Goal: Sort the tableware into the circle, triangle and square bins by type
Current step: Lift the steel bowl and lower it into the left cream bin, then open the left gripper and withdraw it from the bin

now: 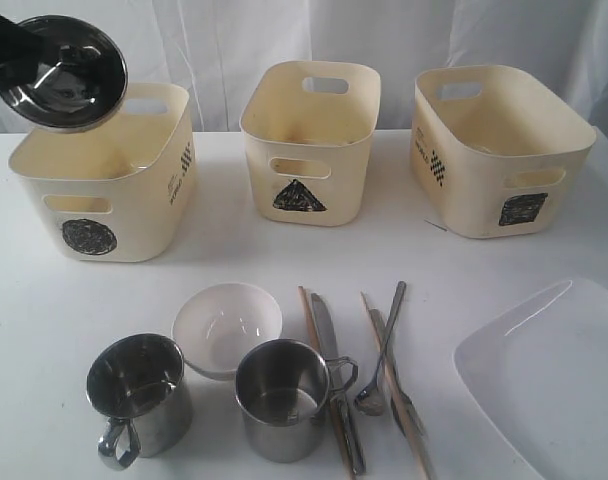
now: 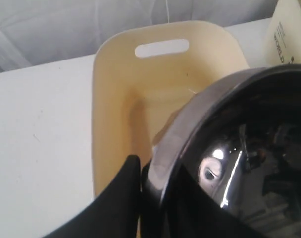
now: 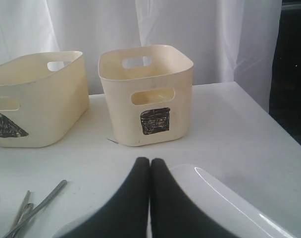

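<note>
Taking the exterior view as a clock face, with 12 at the far edge of the table (image 1: 44,330):

At 10 o'clock the left claw (image 2: 146,198) is clamped on the rim of the steel bowl (image 1: 69,70). It holds the bowl in the air, tipped up on edge with its shiny inside facing the camera, over the far left corner of the circle bin (image 1: 114,200). The left wrist view shows the bin's cream interior directly beneath the bowl.

At 12 o'clock stands the triangle bin (image 1: 309,150), apart from its neighbours.

At 7 o'clock the left mug (image 1: 139,395) stands upright, its handle turned toward 6. The white bowl (image 1: 227,325) sits just behind it and touches or nearly touches both mugs. The right mug (image 1: 284,400) stands upright at 6 o'clock with its handle pointing toward 3.

Just right of that mug the cutlery lies in a loose bundle running from 12 to 6: both chopsticks (image 1: 308,315), the knife (image 1: 329,345), the spoon (image 1: 382,365) and the fork (image 1: 402,395), some crossing each other.

At 2 o'clock is the square bin (image 1: 494,150).

At 4 o'clock the square plate (image 1: 554,370) lies flat and runs out of view. The right claw (image 3: 149,166) is held well above the table, outside this view, with its two fingers pressed together and nothing between them.
</note>
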`<move>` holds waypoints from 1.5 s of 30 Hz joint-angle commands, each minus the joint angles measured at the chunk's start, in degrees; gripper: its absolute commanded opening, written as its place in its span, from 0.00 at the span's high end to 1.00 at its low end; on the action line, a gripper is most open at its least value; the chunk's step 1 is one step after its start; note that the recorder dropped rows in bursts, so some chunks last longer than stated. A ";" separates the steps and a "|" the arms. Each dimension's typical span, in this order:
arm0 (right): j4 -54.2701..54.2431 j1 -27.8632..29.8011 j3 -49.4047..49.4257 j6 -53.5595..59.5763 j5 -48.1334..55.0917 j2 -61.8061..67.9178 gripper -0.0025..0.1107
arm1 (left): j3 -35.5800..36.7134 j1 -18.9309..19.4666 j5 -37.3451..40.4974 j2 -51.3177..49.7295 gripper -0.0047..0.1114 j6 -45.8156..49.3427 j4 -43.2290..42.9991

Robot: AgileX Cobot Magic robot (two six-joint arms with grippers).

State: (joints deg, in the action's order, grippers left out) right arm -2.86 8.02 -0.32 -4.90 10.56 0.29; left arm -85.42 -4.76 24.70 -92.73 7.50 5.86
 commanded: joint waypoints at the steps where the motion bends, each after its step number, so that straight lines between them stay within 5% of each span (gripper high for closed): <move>1: -0.21 -0.05 0.32 0.03 -0.33 -0.29 0.98 | -8.05 0.05 0.90 -8.04 0.96 -0.26 -0.39; 10: -0.21 -0.05 0.32 0.03 -0.33 -0.29 0.98 | -15.89 0.05 2.13 -20.77 0.96 -1.38 -0.18; 23: -0.21 -0.05 0.32 0.03 -0.33 -0.29 0.98 | -17.38 0.05 2.11 -27.66 0.96 -1.73 0.07; 34: -0.21 -0.05 0.32 0.03 -0.33 -0.29 0.98 | -17.38 0.05 2.30 -27.19 0.55 -1.73 2.59; 45: -0.10 -0.05 0.32 0.03 -0.33 -0.29 0.98 | -17.38 0.05 11.73 -16.39 0.54 -1.57 2.70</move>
State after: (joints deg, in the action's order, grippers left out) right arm -2.86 8.02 -0.32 -4.90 10.56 0.29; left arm -102.43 -4.76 31.70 -113.03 6.33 7.81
